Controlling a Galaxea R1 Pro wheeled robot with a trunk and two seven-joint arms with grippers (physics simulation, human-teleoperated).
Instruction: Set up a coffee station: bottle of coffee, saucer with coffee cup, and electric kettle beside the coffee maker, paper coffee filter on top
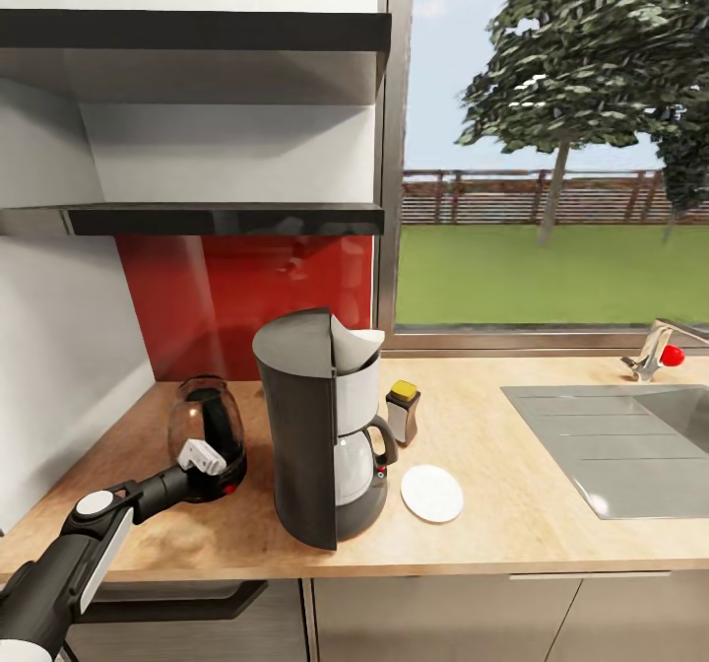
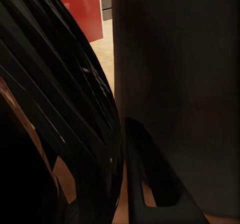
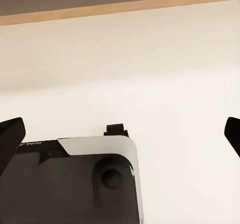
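Your left gripper [image 1: 209, 461] sits right at the electric kettle [image 1: 209, 435], near its handle, but you cannot tell from the head view or the left wrist view whether the fingers are pinching the kettle or merely lying against it; up close, dark ribbed kettle body and one dark finger [image 2: 150, 179] crowd the picture. Your right gripper [image 3: 120, 134] hangs spread wide over pale floor, with nothing between its fingertips. The kettle stands on the countertop [image 1: 512, 504], just beside the coffee maker [image 1: 320, 426] on its left. The paper coffee filter [image 1: 354, 347] already sits on top of the machine, the bottle of coffee [image 1: 402, 411] stands just right of it, and the saucer [image 1: 431, 493] lies in front of the bottle with no cup on it. The risk, as I judge it, is the narrow gap: if you swing or pull back sideways, the kettle or your wrist could knock the coffee maker and shake the filter loose; letting go with the kettle tilted could tip it. Your left arm reaches low from the counter's front edge, forearm stretched forward and slightly right, wrist level with the kettle's lower half.
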